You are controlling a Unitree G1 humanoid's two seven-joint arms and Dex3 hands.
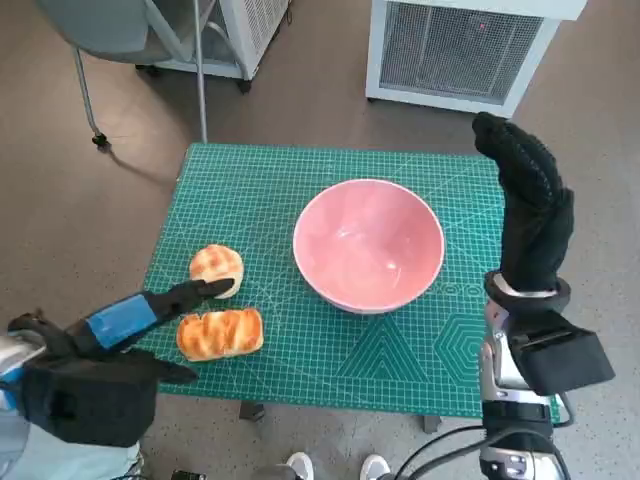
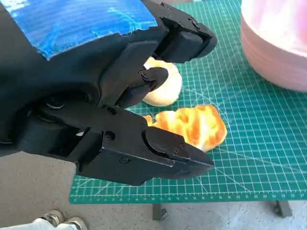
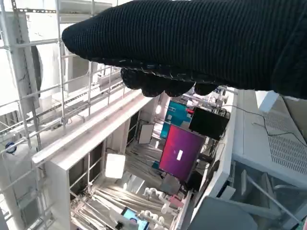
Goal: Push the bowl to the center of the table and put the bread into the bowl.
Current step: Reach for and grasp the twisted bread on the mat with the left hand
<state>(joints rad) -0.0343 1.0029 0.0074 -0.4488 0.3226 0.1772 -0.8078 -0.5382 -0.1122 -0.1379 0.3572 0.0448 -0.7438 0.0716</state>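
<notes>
A pink bowl (image 1: 368, 243) stands empty near the middle of the green cutting mat (image 1: 250, 190); its side also shows in the left wrist view (image 2: 278, 43). Two pieces of bread lie at the mat's left: a round bun (image 1: 216, 267) (image 2: 165, 88) and a ridged loaf (image 1: 220, 333) (image 2: 199, 125) nearer the front edge. My left hand (image 1: 120, 325) (image 2: 120, 100) reaches over them with fingers spread, one fingertip at the bun, and it holds nothing. My right hand (image 1: 527, 205) (image 3: 201, 43) is raised beside the bowl's right, fingers slanting up and forward, empty.
A white ventilated cabinet (image 1: 462, 45) stands on the floor behind the table, and a grey chair (image 1: 120, 30) at the back left. White shoes (image 1: 300, 466) of a person show at the table's front edge. The right wrist view faces shelving and a screen (image 3: 180, 151).
</notes>
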